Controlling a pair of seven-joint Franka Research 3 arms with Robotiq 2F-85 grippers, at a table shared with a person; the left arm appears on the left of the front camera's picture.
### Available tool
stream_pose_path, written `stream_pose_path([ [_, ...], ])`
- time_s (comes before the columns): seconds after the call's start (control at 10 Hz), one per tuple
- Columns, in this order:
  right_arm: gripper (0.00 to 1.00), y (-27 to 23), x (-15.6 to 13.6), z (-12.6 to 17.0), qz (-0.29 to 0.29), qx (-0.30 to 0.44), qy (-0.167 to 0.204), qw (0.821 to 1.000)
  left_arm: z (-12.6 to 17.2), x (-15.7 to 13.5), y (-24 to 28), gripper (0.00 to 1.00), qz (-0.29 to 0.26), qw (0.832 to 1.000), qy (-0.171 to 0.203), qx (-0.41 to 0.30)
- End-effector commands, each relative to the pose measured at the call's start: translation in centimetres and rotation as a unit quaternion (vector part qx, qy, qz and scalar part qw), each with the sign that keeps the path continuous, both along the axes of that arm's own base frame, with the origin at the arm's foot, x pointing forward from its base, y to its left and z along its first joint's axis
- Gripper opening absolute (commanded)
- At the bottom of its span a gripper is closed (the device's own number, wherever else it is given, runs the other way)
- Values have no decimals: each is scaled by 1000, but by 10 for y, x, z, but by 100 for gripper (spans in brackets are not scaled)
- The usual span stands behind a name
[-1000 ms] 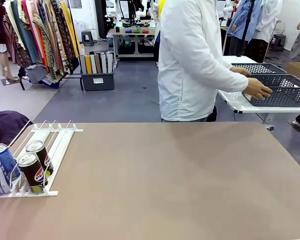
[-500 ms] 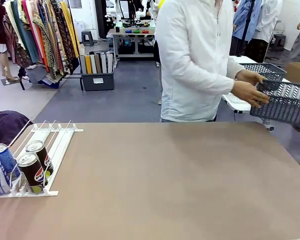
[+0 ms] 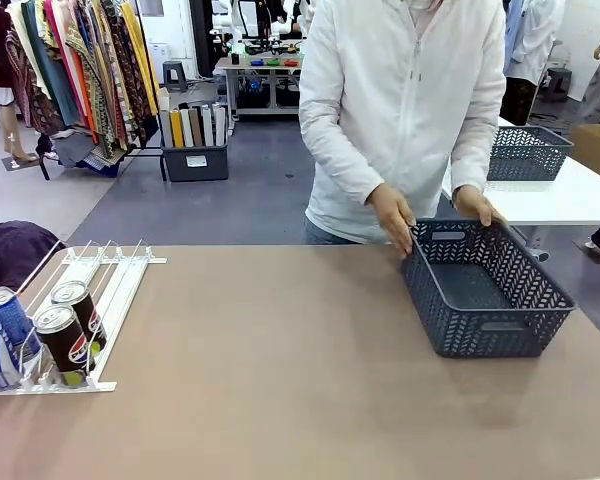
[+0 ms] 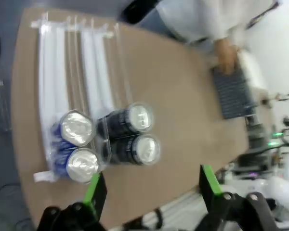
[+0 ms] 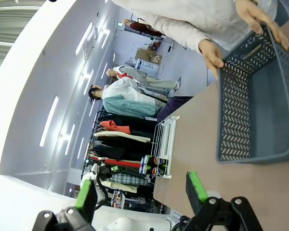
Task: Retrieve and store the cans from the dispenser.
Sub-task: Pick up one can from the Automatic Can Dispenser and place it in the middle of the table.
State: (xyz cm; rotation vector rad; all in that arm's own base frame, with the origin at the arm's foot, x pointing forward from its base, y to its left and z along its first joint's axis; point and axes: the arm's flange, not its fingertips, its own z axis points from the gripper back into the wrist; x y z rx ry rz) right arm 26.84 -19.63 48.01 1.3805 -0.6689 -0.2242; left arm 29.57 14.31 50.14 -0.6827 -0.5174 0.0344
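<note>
The white dispenser (image 3: pixel 105 275) lies at the table's left edge. At its near end stand two blue cans (image 3: pixel 5 320) and two black cans (image 3: pixel 68 345). From above, in the left wrist view, the blue cans (image 4: pixel 78 129) and black cans (image 4: pixel 143 149) sit in the dispenser (image 4: pixel 58 67), just beyond my left gripper (image 4: pixel 151 187), which is open and holds nothing. My right gripper (image 5: pixel 140 190) is also open and empty, high over the table, with the dispenser (image 5: pixel 166 137) and cans (image 5: pixel 151 167) far off.
A person at the far side holds a dark grey lattice basket (image 3: pixel 490 335) on the table's right part, a hand (image 3: pixel 392 215) on its far rim. The right wrist view looks into this basket (image 5: pixel 236 120). Another basket (image 3: pixel 525 152) sits on a white side table behind.
The person turned from the side table with the grey basket and set it down on the right part of my table. The cans have not moved.
</note>
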Motion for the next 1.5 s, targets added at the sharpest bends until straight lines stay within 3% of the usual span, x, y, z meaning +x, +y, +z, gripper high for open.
stream_pose_path([
  [0.0, 100, -1, 1, 4, -2, 6, -9, 1000, -8, 5, -36, 100, 6, 988, 83, 128],
  [0.1, 100, -1, 1, 4, -2, 6, -9, 1000, -8, 9, -48, 100, 39, 975, 99, 194],
  [0.3, 100, -1, 1, 4, -2, 6, -9, 1000, -14, 11, -69, 100, 24, 941, 127, 314],
  [0.4, 100, -1, 1, 4, -2, 6, -9, 1000, -15, 12, -75, 100, 6, 935, 122, 334],
  [0.6, 100, -1, 1, 4, -2, 6, -9, 1000, -6, 29, -71, 100, 21, 944, 118, 308],
  [1.0, 100, -1, 1, 4, -2, 6, -9, 1000, -7, 30, -76, 100, 16, 940, 121, 319],
  [1.4, 100, -1, 1, 4, -2, 6, -9, 1000, -40, 49, -71, 100, 14, 935, 171, 312],
])
